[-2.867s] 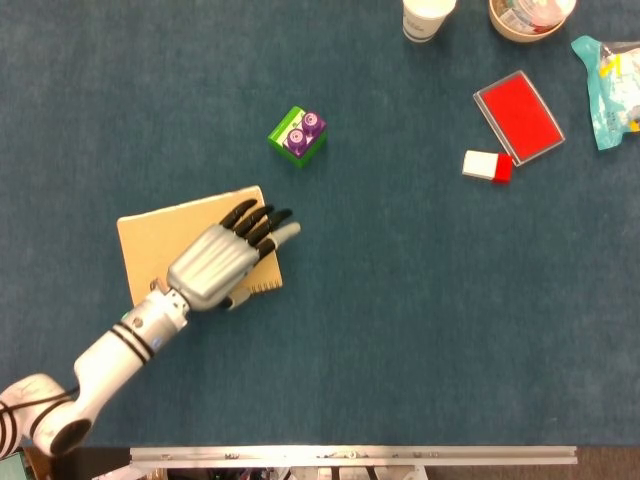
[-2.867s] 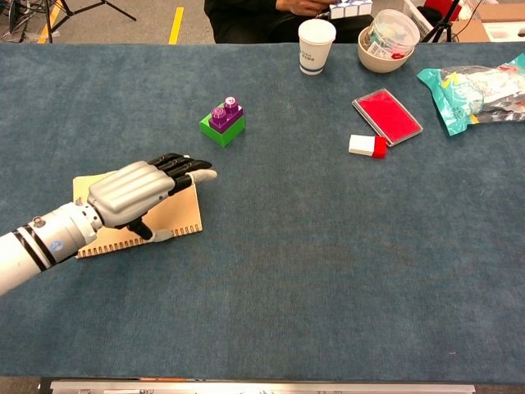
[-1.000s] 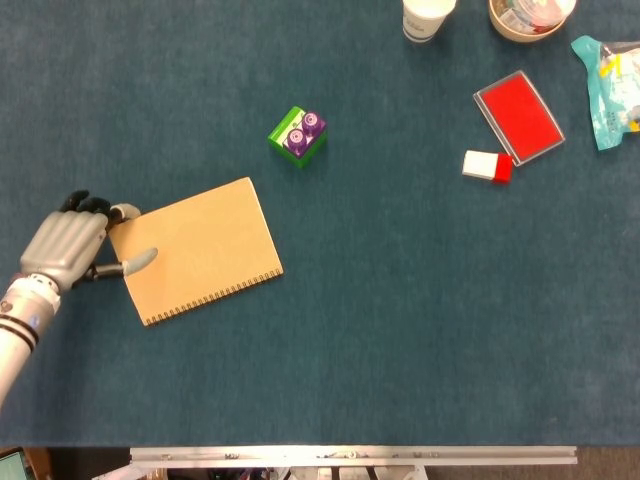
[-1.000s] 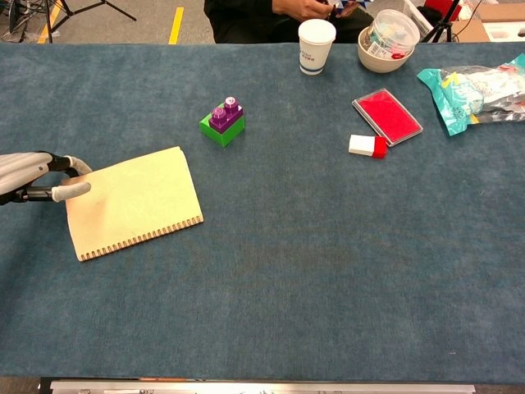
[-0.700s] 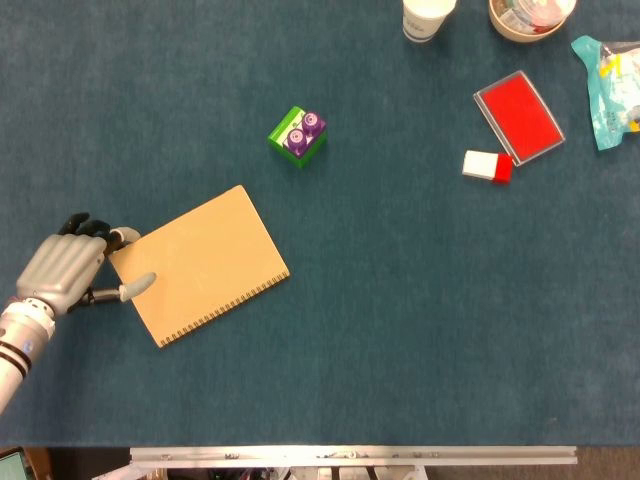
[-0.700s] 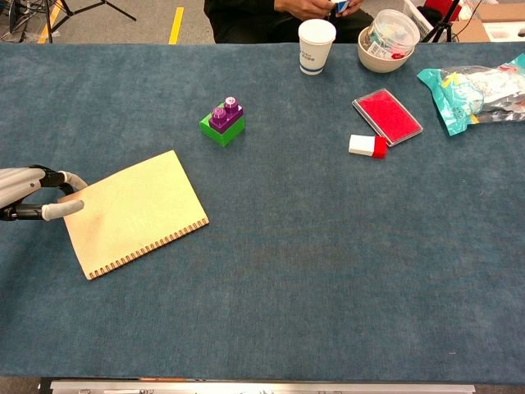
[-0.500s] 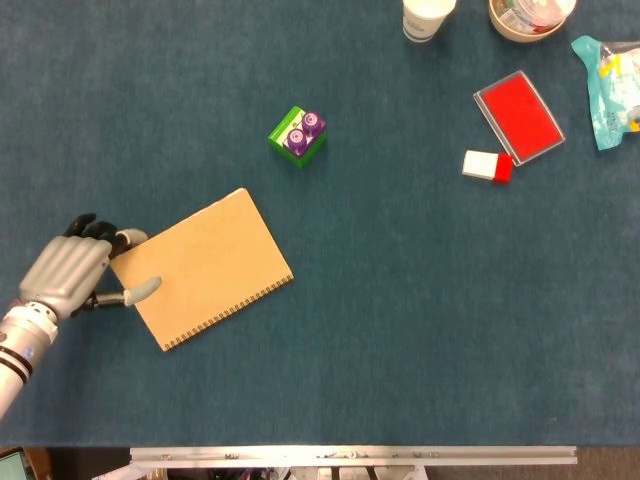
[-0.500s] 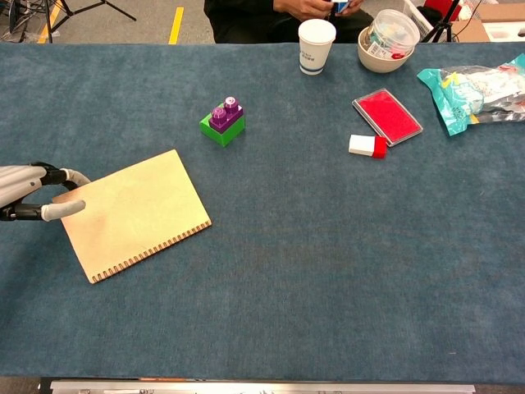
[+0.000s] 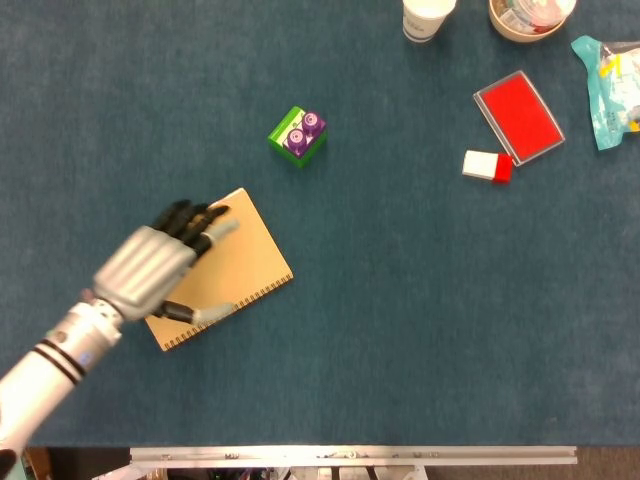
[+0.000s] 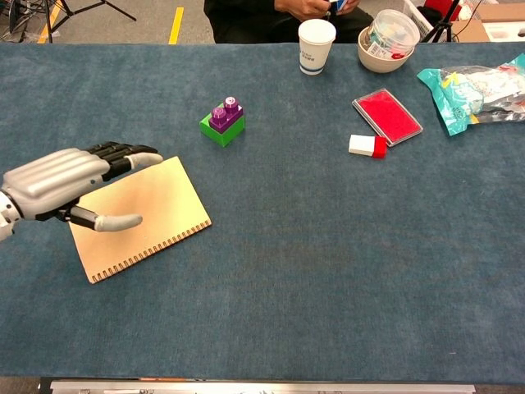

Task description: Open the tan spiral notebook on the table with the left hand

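A wide blue-grey carpeted table (image 9: 420, 330) fills both views. On its left part lies the tan spiral notebook (image 9: 245, 262), closed and flat, turned at a slant so that its wire binding runs along the edge nearest the robot. The robot's left hand (image 9: 150, 270) is over the notebook's left half, palm down, fingers extended toward the far corner and thumb stretched out sideways above the cover near the binding; it holds nothing, and whether the fingertips touch the cover cannot be told. The right hand is not visible in either view. The main risk, as a judgement, is that the notebook slides or spins on the table instead of opening: the cover is thin and lies flat, so a flat push from above would only shove the whole book. Because the binding sits on the near edge, the cover has to be lifted from the far edge, and a finger catching several pages or none would leave it shut. A sliding book could also travel toward the green and purple toy block (image 9: 298, 135) standing just beyond its far corner. Further right, well apart from the hand, lie a red flat case (image 9: 518, 115) and a small white and red eraser-like piece (image 9: 487, 165); these seem out of harm's way.
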